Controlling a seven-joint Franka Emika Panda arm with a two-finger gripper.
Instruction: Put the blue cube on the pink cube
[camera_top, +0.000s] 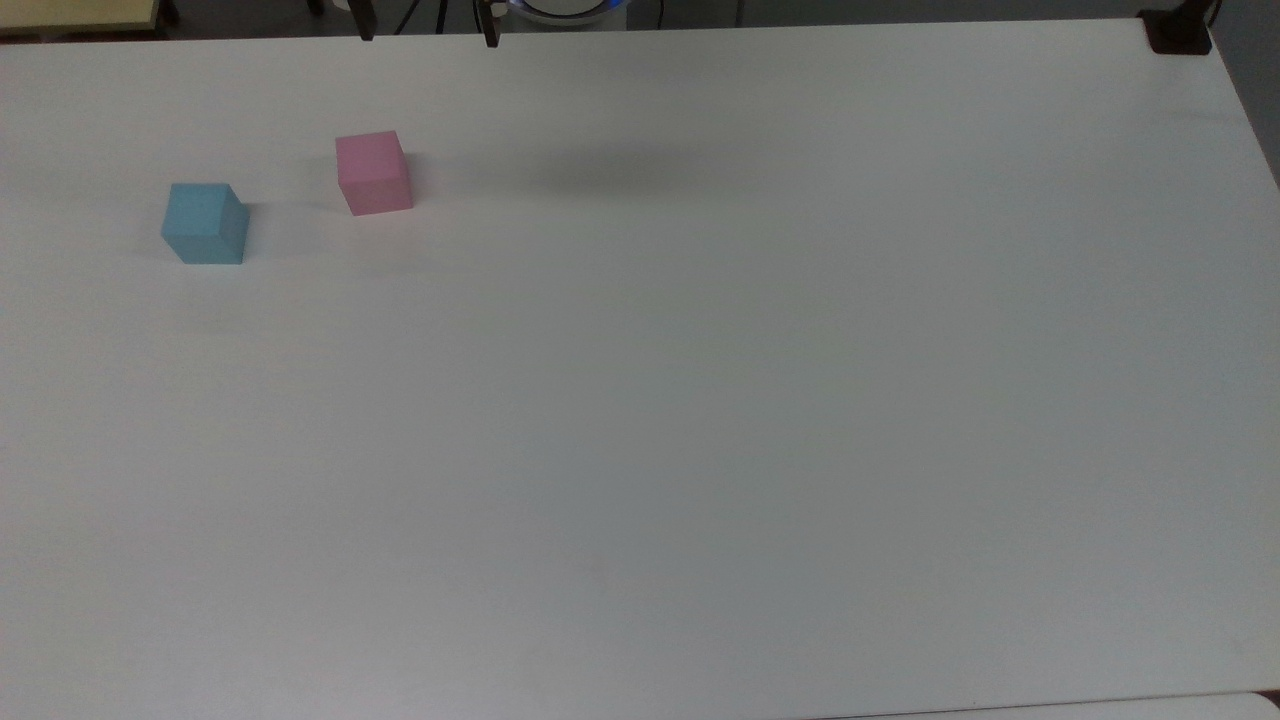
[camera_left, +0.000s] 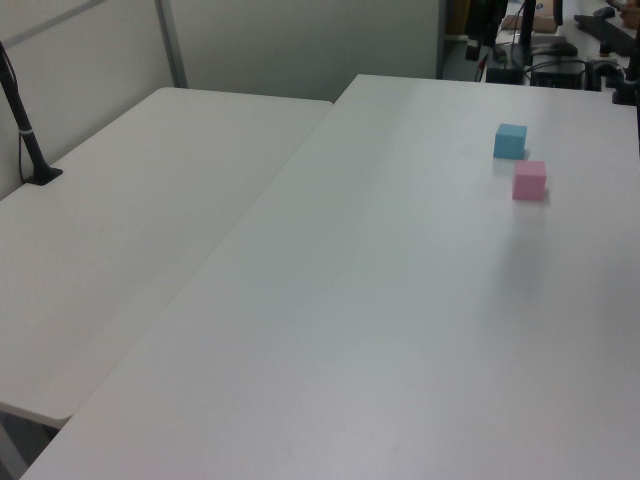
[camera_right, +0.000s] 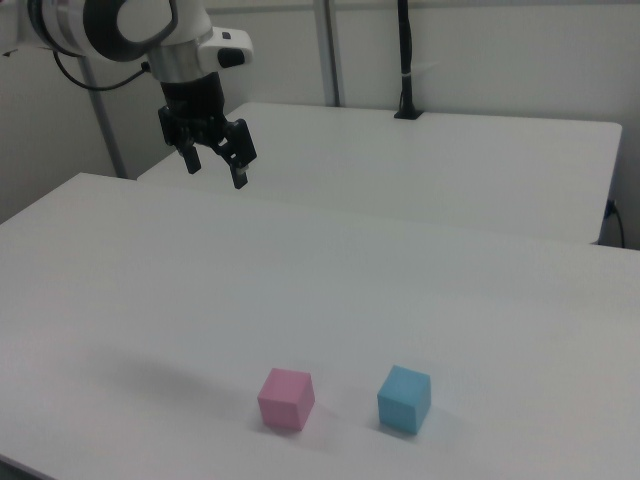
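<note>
**Blue cube and pink cube sit apart on the table, gripper aloft**

Blue cube (camera_top: 206, 224), a small matte sky-blue block, rests on the broad white matte table (camera_top: 700, 420) in the top view's upper left region. From it, the pink cube (camera_top: 373, 172), a small matte pale pink block of about the same size, lies toward two o'clock, near but not touching. Both stand flat on the tabletop, each alone, nothing stacked.

In the left view the blue cube (camera_left: 510, 140) sits at about eleven o'clock from the pink cube (camera_left: 530, 180), the pair close together near the left view's right edge. In the right view the pink cube (camera_right: 286, 398) lies at nine o'clock from the blue cube (camera_right: 404, 398), both low in the frame.

The black two-finger gripper (camera_right: 214, 163) hangs in the air in the right view's upper left, well apart from both cubes, at roughly eleven o'clock from the pink one. Its fingers are spread with a clear gap between them, holding nothing.
</note>
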